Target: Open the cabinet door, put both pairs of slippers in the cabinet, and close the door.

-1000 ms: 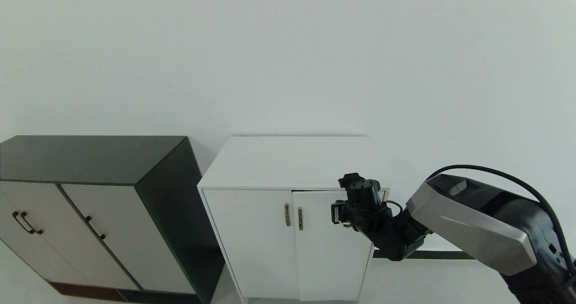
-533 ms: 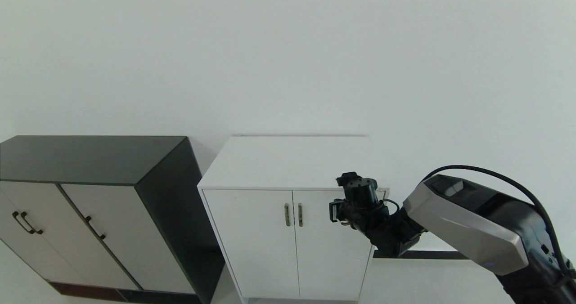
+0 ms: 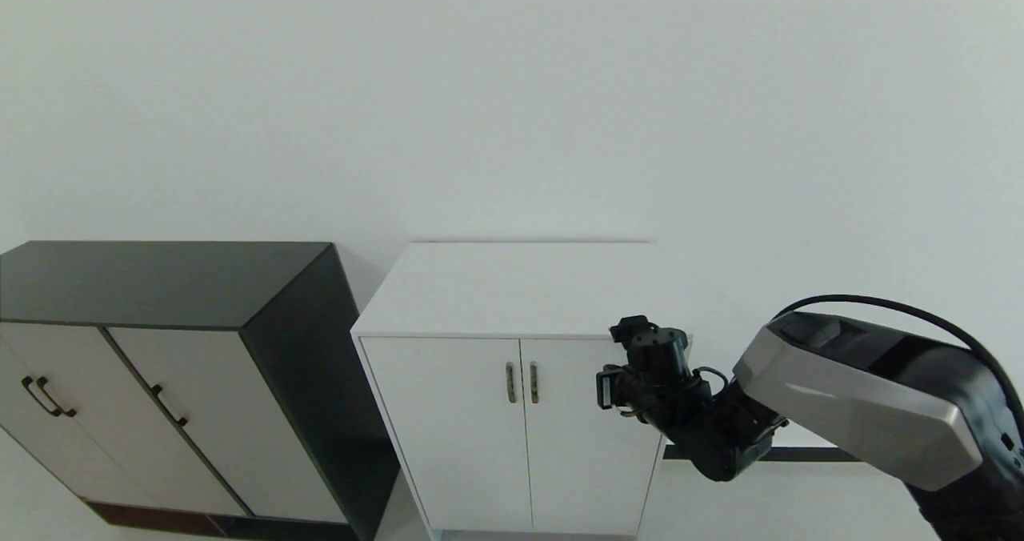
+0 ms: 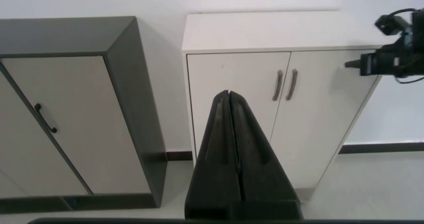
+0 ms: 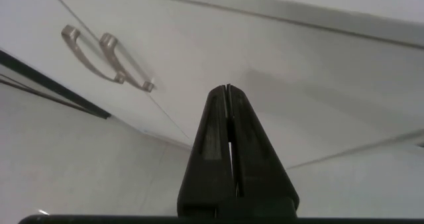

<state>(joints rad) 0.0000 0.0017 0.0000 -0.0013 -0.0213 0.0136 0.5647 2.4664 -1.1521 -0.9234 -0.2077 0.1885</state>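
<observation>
The white two-door cabinet is standing at centre scene, back against the plain white wall. Both doors are sitting shut & flush w/ the front: L door, R door. A pair of slim metal bar handles is hanging upright, side by side, where the doors are meeting.

The R gripper is hovering close in front of the R door's upper right part, near the top corner. Its fingers are pressing together w/ nothing btwn them, tips pointing at the door face, handles off to one side. Can't tell if the tips are touching the panel.

The L gripper is hanging well back on the near side, aiming approx at the L door. Its fingers are also closing tight on each other, holding nothing.

Just left of the white unit, a dark grey cabinet is standing w/ three light door panels & dark handles, all shut. On the right, a dark baseboard strip is running along the wall's foot above the pale floor.
</observation>
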